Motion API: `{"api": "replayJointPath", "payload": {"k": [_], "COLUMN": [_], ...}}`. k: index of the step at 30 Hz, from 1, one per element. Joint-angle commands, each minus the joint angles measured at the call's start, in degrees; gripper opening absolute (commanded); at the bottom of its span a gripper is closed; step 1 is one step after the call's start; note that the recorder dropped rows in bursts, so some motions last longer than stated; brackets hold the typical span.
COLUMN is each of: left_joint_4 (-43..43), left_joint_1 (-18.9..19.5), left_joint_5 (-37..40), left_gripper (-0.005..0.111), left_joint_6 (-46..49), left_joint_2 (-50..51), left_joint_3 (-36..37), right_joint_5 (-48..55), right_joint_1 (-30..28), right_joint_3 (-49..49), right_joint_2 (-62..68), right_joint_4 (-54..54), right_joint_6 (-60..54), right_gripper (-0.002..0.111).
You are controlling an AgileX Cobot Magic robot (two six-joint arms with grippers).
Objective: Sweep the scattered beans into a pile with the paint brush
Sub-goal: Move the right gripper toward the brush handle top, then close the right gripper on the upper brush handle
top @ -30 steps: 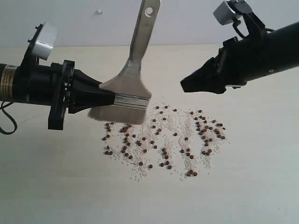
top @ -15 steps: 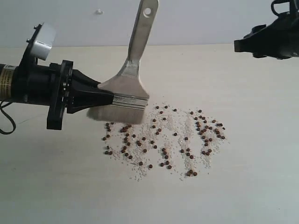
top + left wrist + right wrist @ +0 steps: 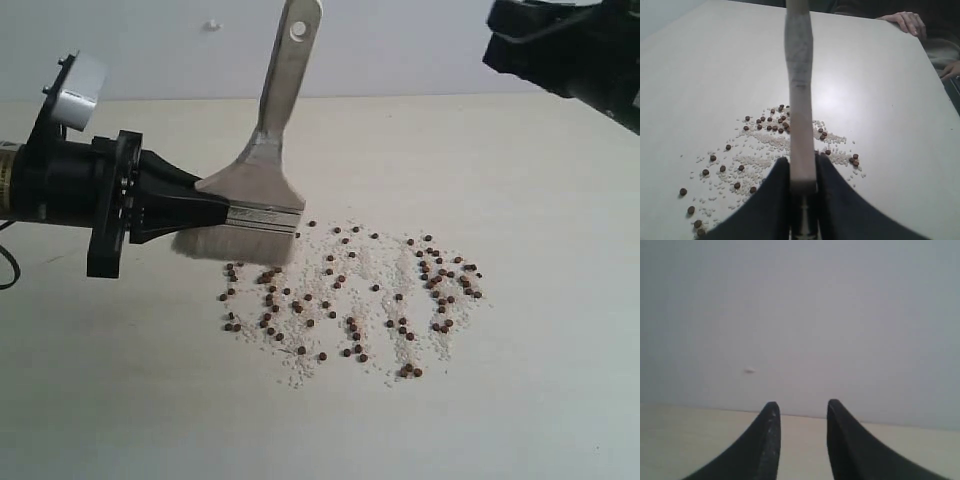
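Above the tabletop (image 3: 540,400), at the left edge of the scattered beans (image 3: 350,300), your left gripper (image 3: 228,213) is clamped on the paint brush (image 3: 250,185) at its ferrule. You cannot tell whether the bristles touch down. Your right gripper (image 3: 801,410), high and well apart, has parted, empty jaws and is cut off in the exterior view.

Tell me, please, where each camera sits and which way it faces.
Exterior: off the arms, facing the beans on the table; shows the left gripper clamping the paint brush, plus the right arm.
Left wrist: on the left arm, looking along the brush handle over the beans; shows its jaws.
Right wrist: up high, facing the wall; shows the open right gripper.
Shared: exterior and left wrist both see brush and beans.
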Motion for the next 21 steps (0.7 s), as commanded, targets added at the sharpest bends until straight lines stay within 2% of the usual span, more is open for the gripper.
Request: {"api": "replayJointPath", "payload": {"k": [1, 6, 8, 10, 14, 16, 21], "left_joint_4": [-0.3, 0.2, 0.2, 0.2, 0.2, 0.2, 0.6], "left_joint_1": [0.1, 0.1, 0.1, 0.1, 0.1, 0.1, 0.1], "left_joint_5": [-1.0, -1.0, -1.0, -1.0, -1.0, -1.0, -1.0], "left_gripper": [0.0, 0.0, 0.0, 0.0, 0.0, 0.0, 0.0], "left_joint_6": [-0.2, -0.2, -0.2, -0.2, -0.2, -0.3, -0.3], "left_joint_2": [-0.3, -0.3, -0.3, -0.3, -0.3, -0.3, -0.3], "left_joint_3": [0.1, 0.1, 0.1, 0.1, 0.1, 0.1, 0.1], "right_joint_5": [-7.0, -7.3, -7.2, -7.6, -21.3, -25.8, -25.8], "right_joint_1": [0.1, 0.1, 0.1, 0.1, 0.1, 0.1, 0.1], "right_joint_3": [0.1, 0.0, -0.3, -0.3, -0.3, -0.3, -0.3], "right_joint_2": [-0.3, -0.7, -0.7, -0.7, 0.4, 0.7, 0.7], "right_joint_4": [-21.8, -42.5, -47.0, -46.0, -47.8, -47.9, -44.8], "right_joint_6": [8.4, 8.1, 9.7, 13.9, 14.6, 14.8, 15.1], "right_gripper": [0.027, 0.0, 0.0, 0.0, 0.001, 0.005, 0.021]}}
